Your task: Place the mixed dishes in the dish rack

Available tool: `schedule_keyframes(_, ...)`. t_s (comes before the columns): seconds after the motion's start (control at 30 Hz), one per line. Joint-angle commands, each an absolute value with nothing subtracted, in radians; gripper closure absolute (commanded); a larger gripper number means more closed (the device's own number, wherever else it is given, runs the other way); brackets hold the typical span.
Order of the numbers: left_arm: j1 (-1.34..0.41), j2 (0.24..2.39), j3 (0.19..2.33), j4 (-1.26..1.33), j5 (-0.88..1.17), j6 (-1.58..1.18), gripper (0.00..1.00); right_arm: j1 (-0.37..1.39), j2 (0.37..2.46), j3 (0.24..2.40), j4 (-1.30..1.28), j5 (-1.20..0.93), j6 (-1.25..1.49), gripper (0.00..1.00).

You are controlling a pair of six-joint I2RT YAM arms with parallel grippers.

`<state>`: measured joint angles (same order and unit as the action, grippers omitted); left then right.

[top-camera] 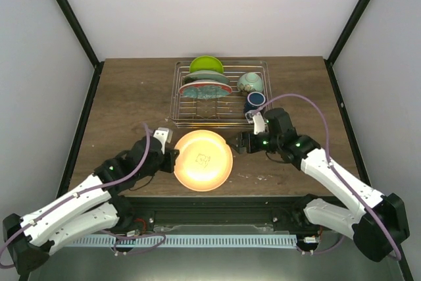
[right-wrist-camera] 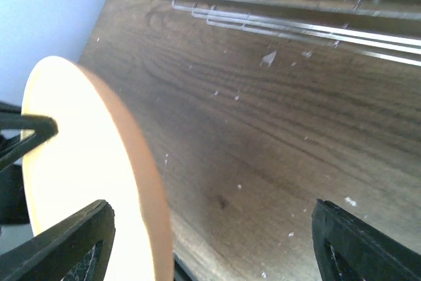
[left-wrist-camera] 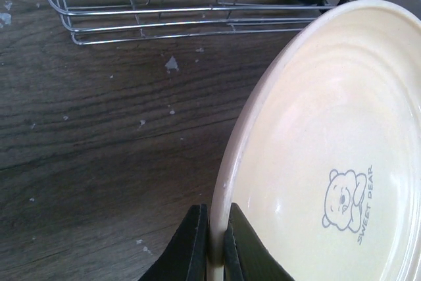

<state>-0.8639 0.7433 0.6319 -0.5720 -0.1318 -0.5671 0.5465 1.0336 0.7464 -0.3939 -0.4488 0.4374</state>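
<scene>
The peach plate [top-camera: 203, 160] sits over the near middle of the tabletop [top-camera: 125, 110], in front of the dish rack [top-camera: 220, 125] and apart from it, its pale inner face turned up toward the overhead camera. The left tool [top-camera: 172, 157] is clamped on the plate's left rim. In the left wrist view the two dark fingers [left-wrist-camera: 192, 248] pinch the rim between them, one on each face, with almost no gap (a small printed bear [left-wrist-camera: 345, 199] shows on the inner face). The right tool [top-camera: 238, 144] is just beside the plate's right edge with its jaws spread wide and gripping nothing. In its own wrist view the plate's rim shows close by one of its fingers [right-wrist-camera: 72, 245], with bare wood in front of the other. Whether the plate is lifted clear of the wood cannot be told. In the rack, the lime-green plate [top-camera: 206, 64] and the red plate [top-camera: 205, 89] stand on edge in the left half. The pale green bowl [top-camera: 250, 83] and the dark-blue mug [top-camera: 255, 102] sit at the right end.
</scene>
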Motion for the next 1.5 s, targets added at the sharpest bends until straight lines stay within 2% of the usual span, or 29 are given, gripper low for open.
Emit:
schedule_keyframes(0.0, -0.867, 0.761, 0.668, -0.574, -0.144, -0.548, 1.0, 0.545, 1.03, 0.726, -0.333, -0.563, 0.428, 0.17)
schedule_keyframes(0.17, -0.867, 0.77, 0.667, -0.554, -0.135, -0.546, 1.0, 0.546, 1.032, 0.724, -0.322, -0.572, 0.421, 0.17)
schedule_keyframes(0.4, -0.865, 0.785, 0.674, -0.472, -0.103, -0.525, 1.0, 0.546, 1.083, 0.695, -0.279, -0.69, 0.397, 0.17)
schedule_keyframes(0.5, -0.865, 0.819, 0.699, -0.465, -0.092, -0.508, 1.0, 0.55, 1.111, 0.675, -0.247, -0.735, 0.392, 0.21)
schedule_keyframes(0.67, -0.866, 0.869, 0.722, -0.441, -0.082, -0.493, 1.0, 0.561, 1.14, 0.666, -0.195, -0.809, 0.385, 0.43)
schedule_keyframes(0.73, -0.866, 0.879, 0.725, -0.431, -0.078, -0.491, 1.0, 0.564, 1.15, 0.671, -0.19, -0.826, 0.376, 0.57)
schedule_keyframes(0.8, -0.865, 0.883, 0.726, -0.43, -0.08, -0.489, 1.0, 0.563, 1.156, 0.678, -0.192, -0.835, 0.37, 0.78)
schedule_keyframes(0.83, -0.865, 0.884, 0.726, -0.43, -0.083, -0.49, 1.0, 0.563, 1.156, 0.682, -0.196, -0.836, 0.368, 0.85)
schedule_keyframes(0.87, -0.865, 0.884, 0.724, -0.432, -0.087, -0.492, 0.97, 0.563, 1.155, 0.687, -0.201, -0.835, 0.363, 0.89)
schedule_keyframes(0.93, -0.866, 0.879, 0.722, -0.442, -0.106, -0.499, 0.8, 0.564, 1.153, 0.701, -0.215, -0.829, 0.351, 0.94)
schedule_keyframes(1.07, -0.865, 0.859, 0.718, -0.48, -0.155, -0.516, 0.13, 0.563, 1.137, 0.742, -0.256, -0.778, 0.323, 0.99)
schedule_keyframes(1.1, -0.865, 0.853, 0.719, -0.49, -0.166, -0.518, 0.02, 0.563, 1.132, 0.755, -0.266, -0.759, 0.315, 0.99)
schedule_keyframes(1.47, -0.845, 0.783, 0.696, -0.672, -0.276, -0.565, 0.0, 0.563, 1.156, 1.056, -0.39, -0.399, 0.079, 0.99)
